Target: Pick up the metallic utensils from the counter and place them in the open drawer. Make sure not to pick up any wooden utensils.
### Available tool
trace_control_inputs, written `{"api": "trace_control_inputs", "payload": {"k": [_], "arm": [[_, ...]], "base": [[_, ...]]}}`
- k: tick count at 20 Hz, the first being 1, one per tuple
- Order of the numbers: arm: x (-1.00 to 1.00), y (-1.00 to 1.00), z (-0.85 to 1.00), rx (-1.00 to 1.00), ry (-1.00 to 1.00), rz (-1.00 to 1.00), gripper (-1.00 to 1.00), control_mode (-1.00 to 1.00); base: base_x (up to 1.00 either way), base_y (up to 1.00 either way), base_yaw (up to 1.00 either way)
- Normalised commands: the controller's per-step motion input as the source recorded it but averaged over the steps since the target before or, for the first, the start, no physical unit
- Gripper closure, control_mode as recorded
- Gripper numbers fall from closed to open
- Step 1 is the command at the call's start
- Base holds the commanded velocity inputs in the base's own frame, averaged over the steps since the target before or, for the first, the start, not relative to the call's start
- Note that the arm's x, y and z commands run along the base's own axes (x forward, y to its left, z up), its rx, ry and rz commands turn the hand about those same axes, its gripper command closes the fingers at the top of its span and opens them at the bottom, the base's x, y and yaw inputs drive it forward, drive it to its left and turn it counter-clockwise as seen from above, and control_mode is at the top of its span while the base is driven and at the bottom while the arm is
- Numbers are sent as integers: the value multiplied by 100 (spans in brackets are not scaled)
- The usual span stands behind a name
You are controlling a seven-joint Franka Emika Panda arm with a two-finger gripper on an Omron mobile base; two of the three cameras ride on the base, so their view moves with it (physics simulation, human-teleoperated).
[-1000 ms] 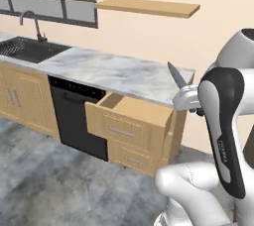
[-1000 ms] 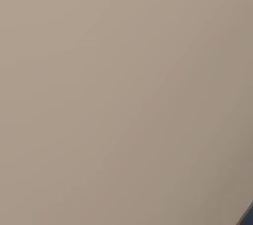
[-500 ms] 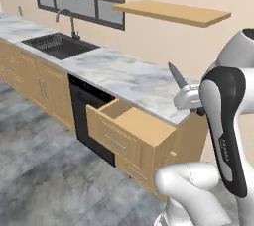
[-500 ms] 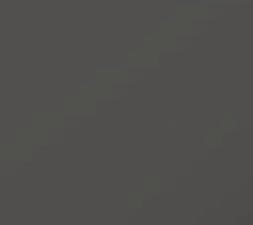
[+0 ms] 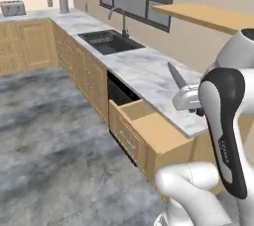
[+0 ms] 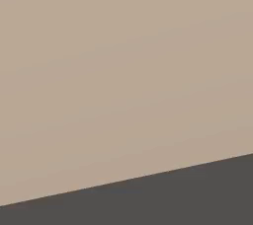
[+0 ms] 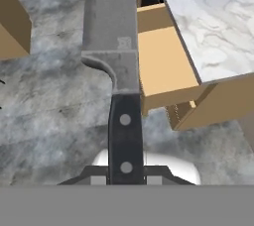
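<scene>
Left base view from behind the arm, facing along the counter [image 5: 149,71] and open drawer [image 5: 149,131], hand view close, looking down, sharing both, right base view against blank surfaces

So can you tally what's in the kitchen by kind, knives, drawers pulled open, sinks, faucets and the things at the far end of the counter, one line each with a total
Knives: 1, the black-handled knife held in the pincer
Open drawers: 1, the light-wood drawer
Sinks: 1, the dark sink
Faucets: 1, the faucet
Far-counter items: 2, a toaster and a grey canister
Total: 6
</scene>
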Motion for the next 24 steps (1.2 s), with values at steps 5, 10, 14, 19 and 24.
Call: {"api": "trace_control_inputs", "payload": {"k": [5,10,14,19,24], "arm": [[0,0,0,0,0,0,100,100],[0,0,0,0,0,0,100,100],[0,0,0,0,0,0,100,100],[0,0,0,0,0,0,100,100],[0,0,0,0,0,0,100,100]], "base": [[18,-35,24],[19,-20,14],[12,-2,14],[34,-9,11],[1,-1,1]]}}
